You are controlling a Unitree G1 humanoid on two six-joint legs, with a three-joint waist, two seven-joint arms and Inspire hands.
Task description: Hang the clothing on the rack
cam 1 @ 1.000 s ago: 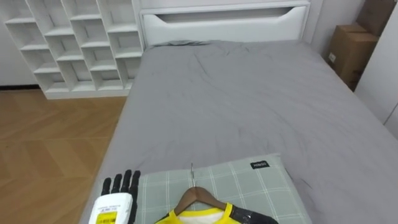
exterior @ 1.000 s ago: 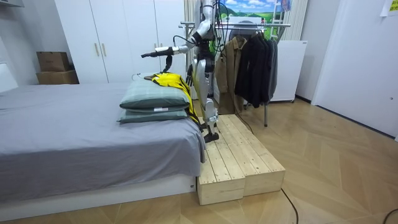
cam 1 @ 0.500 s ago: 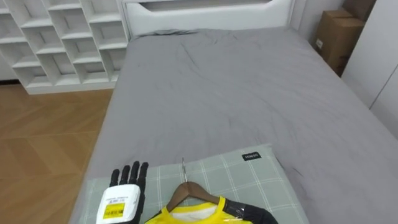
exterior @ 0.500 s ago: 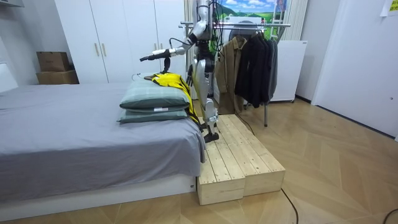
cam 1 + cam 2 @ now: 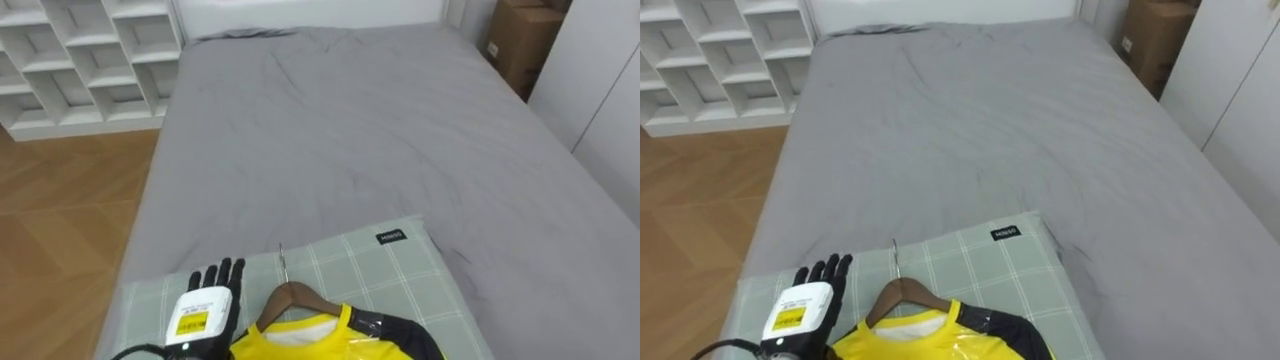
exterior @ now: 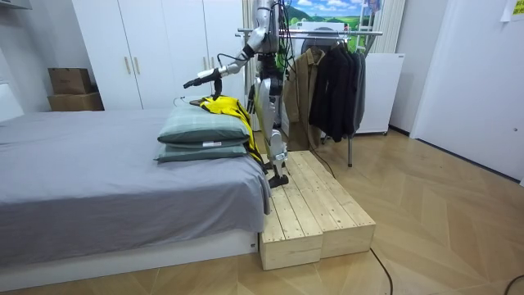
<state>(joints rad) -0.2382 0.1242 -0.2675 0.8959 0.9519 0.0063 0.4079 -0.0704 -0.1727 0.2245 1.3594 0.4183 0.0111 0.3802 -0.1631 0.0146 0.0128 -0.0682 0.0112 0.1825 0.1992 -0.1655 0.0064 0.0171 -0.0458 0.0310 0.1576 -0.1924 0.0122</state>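
Observation:
A yellow shirt (image 5: 322, 340) with dark sleeves lies on a wooden hanger (image 5: 292, 296). Its metal hook points up the bed. Both rest on a green checked pillow (image 5: 385, 280) at the foot of the grey bed (image 5: 330, 130). My left hand (image 5: 220, 284) hovers open just left of the hanger, fingers straight and apart from it. In the room view I stand on a wooden platform (image 6: 315, 209) at the bed's end, with the left hand (image 6: 193, 83) stretched out over the stacked pillows (image 6: 201, 131) and the shirt (image 6: 223, 106).
A clothes rack (image 6: 327, 33) with dark coats (image 6: 336, 82) stands behind me. White cube shelves (image 5: 70, 60) line the floor left of the bed. A cardboard box (image 5: 515, 40) and white wardrobe doors sit to its right.
My head camera has tilted down, so the whole eye view shifted. The left hand has come closer to the hanger and dropped a little as the elbow rose.

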